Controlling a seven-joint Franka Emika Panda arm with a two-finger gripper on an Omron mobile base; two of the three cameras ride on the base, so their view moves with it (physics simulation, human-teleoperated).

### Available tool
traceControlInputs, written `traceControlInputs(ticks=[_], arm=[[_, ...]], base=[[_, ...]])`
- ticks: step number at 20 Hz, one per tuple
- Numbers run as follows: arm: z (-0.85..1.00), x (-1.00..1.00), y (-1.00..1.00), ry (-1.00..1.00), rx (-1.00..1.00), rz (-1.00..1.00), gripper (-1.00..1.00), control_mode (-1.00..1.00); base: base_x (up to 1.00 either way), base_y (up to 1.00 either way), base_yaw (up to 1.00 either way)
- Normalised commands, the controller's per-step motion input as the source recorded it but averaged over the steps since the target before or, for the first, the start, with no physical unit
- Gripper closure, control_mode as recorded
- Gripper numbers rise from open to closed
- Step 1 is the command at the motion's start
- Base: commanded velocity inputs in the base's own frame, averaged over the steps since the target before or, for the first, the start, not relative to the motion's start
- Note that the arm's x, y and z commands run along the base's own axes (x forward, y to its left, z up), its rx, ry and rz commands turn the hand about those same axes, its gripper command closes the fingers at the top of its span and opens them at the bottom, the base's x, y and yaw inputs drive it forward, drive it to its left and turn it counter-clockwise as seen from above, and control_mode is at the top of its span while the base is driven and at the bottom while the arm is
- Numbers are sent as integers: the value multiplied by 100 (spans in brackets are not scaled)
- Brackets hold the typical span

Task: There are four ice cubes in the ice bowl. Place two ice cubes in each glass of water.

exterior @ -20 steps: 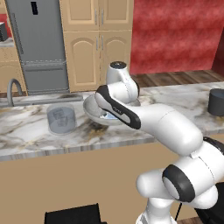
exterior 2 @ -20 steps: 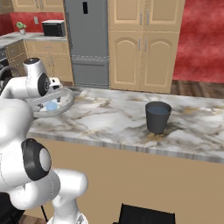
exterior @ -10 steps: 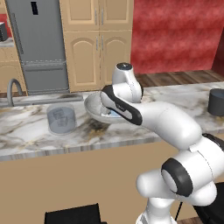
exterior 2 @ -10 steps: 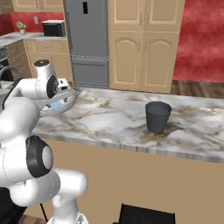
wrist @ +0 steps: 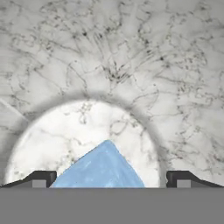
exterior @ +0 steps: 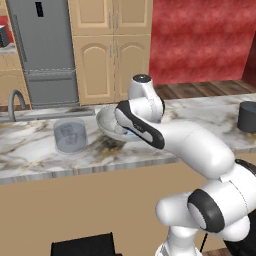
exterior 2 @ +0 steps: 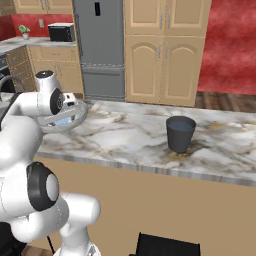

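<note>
The tool (wrist: 109, 179) is down inside the ice bowl (wrist: 144, 65), its jaws spread wide and released, with nothing clamped between them. In the hand view the two dark fingertips (wrist: 40, 178) stand well apart at either side of the frame, and a single pale blue ice cube (wrist: 101, 168) lies between them on the bowl's whitish bottom, one corner pointing up the frame. Whether the left fingertip touches the cube cannot be told; a gap shows only on the right side of it. The bowl's mottled grey wall rises around the whitish floor. In the left base view the ice bowl (exterior: 106, 122) sits on the marble table (exterior: 30, 150), with the arm's hand bent down into it and hiding most of its inside. The translucent grey-blue glass of water (exterior: 70, 135) stands on the table just to the left of the bowl, apart from it. The dark charcoal glass of water (exterior: 247, 116) stands well away at the far right end of the table. In the right base view the bowl's rim (exterior 2: 75, 119) shows beside the arm's wrist, with a patch of pale blue inside it, and the dark glass (exterior 2: 180, 133) stands upright, well apart to the right, with water visible in it.
</note>
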Motion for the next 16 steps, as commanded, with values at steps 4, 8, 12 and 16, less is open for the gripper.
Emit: traceControlInputs(ticks=[4,8,12,16], arm=[[-11,-26,0,7,0,-11,-100,-100],[-18,3,5,3,0,-13,-100,-100],[-25,29,12,0,0,-8,-100,-100],[-11,49,12,0,0,-4,-100,-100]], base=[[0,0,0],[0,0,0],[0,0,0],[0,0,0]])
